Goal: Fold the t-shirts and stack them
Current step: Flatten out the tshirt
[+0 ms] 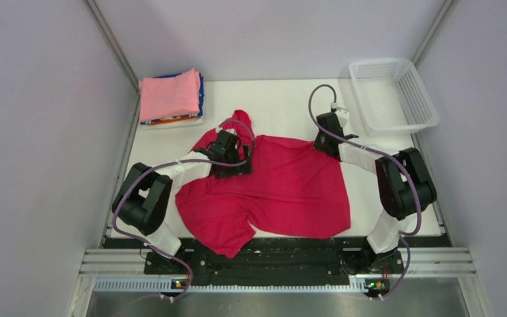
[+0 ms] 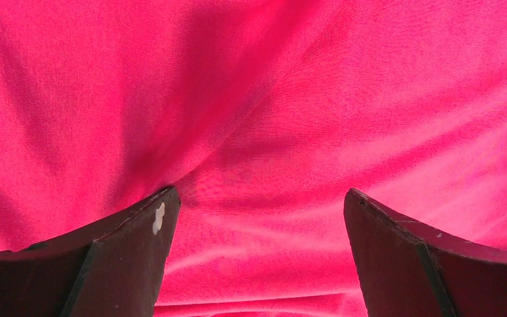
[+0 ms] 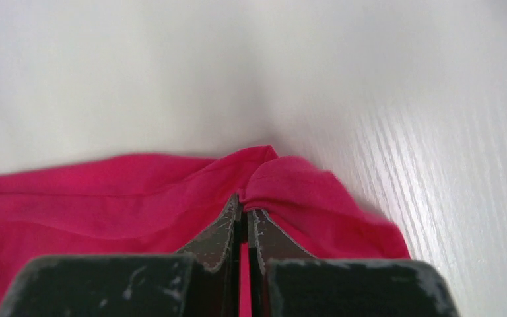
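A crimson-red t-shirt (image 1: 284, 191) lies unfolded and rumpled across the middle of the table. My left gripper (image 1: 228, 155) hovers over its far left part, near a sleeve. In the left wrist view that gripper (image 2: 261, 205) is open, with wrinkled red cloth (image 2: 264, 99) filling the view under the wide-apart fingers. My right gripper (image 1: 327, 142) is at the shirt's far right corner. In the right wrist view it (image 3: 244, 201) is shut on a pinched fold of the red cloth (image 3: 304, 188). Folded t-shirts (image 1: 170, 94) are stacked at the back left, a light pink one on top.
A white mesh basket (image 1: 396, 92) stands at the back right corner. White tabletop (image 1: 284, 105) shows beyond the red shirt. Grey walls close in both sides, and the arms' mounting rail (image 1: 270, 257) runs along the near edge.
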You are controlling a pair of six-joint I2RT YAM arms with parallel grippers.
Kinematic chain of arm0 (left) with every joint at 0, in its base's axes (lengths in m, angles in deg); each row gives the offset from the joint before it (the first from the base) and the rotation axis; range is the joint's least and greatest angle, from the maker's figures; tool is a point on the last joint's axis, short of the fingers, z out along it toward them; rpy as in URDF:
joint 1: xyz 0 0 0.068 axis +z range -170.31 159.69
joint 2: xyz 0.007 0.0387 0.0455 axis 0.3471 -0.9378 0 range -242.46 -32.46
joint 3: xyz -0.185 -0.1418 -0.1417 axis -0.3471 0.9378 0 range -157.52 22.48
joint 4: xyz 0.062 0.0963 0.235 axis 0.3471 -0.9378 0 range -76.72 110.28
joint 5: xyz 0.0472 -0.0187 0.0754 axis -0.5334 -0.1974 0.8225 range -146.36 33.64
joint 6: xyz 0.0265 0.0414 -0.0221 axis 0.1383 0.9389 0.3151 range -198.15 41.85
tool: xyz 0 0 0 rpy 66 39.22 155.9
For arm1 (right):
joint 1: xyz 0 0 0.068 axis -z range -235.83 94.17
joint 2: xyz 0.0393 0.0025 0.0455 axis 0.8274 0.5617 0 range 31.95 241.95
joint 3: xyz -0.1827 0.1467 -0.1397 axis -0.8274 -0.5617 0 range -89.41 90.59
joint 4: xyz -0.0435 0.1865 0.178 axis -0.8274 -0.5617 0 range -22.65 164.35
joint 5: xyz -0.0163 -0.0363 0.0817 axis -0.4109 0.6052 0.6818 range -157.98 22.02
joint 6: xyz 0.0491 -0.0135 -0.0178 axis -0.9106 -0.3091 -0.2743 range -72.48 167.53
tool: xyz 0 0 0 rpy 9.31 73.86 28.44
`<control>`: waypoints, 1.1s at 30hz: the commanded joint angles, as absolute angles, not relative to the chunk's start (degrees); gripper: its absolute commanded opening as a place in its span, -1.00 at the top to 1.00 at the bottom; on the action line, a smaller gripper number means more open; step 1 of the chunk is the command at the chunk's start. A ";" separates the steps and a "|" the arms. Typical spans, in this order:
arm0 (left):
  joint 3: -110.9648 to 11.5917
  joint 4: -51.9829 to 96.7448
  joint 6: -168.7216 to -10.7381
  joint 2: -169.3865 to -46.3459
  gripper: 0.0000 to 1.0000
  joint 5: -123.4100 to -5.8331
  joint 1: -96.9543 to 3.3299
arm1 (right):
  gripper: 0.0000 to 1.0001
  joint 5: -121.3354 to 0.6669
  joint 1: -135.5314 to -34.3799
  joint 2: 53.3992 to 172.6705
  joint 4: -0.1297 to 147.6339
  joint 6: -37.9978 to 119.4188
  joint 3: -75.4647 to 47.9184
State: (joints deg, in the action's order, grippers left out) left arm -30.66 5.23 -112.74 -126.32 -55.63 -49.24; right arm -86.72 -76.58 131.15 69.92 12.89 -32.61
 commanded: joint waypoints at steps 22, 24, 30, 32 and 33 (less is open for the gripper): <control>-35.08 6.02 -113.43 -119.33 -0.98 -55.25 -48.36 | -0.97 -80.60 -70.09 128.28 68.57 14.44 -20.10; -35.64 4.68 -114.40 -118.93 -0.98 -51.56 -47.37 | -0.97 -81.72 -73.34 124.90 67.59 16.17 -23.53; -34.50 1.85 -115.74 -119.13 -0.98 -48.59 -44.29 | -0.98 -79.74 -80.16 116.67 66.33 16.66 -35.19; -33.91 2.89 -116.21 -120.22 -0.98 -49.21 -43.39 | -0.97 -79.57 -81.77 115.79 65.16 16.37 -37.63; -34.09 3.62 -116.18 -121.30 -0.98 -50.32 -43.02 | -0.97 -79.22 -82.24 115.65 65.09 16.18 -38.87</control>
